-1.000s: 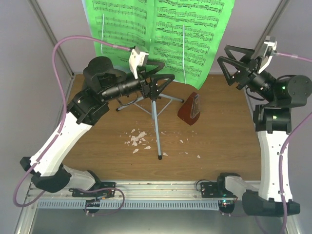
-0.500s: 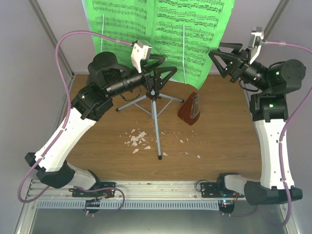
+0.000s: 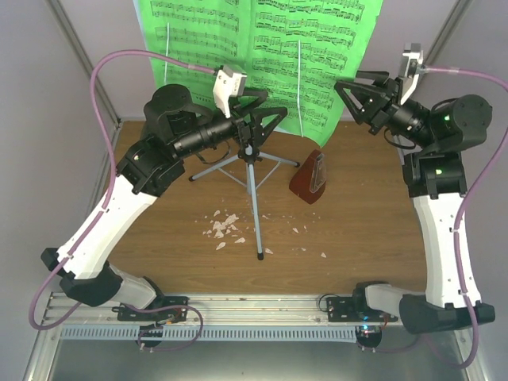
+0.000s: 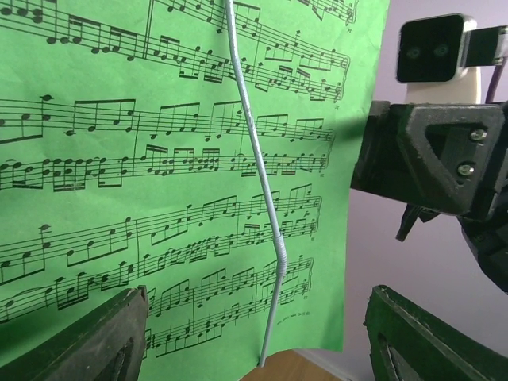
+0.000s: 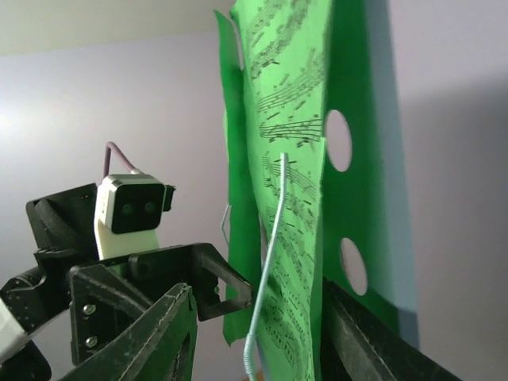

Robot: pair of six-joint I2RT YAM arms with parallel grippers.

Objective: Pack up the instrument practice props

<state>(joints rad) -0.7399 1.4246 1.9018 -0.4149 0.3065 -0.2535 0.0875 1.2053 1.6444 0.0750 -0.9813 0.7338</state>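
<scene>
The bright green sheet music (image 3: 258, 48) stands upright at the back on the music stand, whose grey tripod legs (image 3: 253, 198) spread over the table. A white wire holder (image 4: 255, 167) crosses the page. My left gripper (image 3: 266, 119) is open in front of the sheet's lower right part (image 4: 159, 198), touching nothing. My right gripper (image 3: 349, 97) is open and straddles the sheet's right edge (image 5: 298, 182), one finger (image 5: 159, 341) in front of it and the other between the sheet and the perforated panel (image 5: 357, 198). The reddish-brown metronome (image 3: 309, 178) stands on the table below the sheet.
White crumbs (image 3: 224, 226) lie scattered on the wooden table (image 3: 365, 230) around the front tripod leg. Purple walls and slanted metal posts (image 3: 83, 55) close in the back corners. The two grippers face each other closely at the sheet's right edge.
My right arm has swung left to the sheet's right edge and its jaws have narrowed around it. My left arm moved a little toward the sheet, then held still.
</scene>
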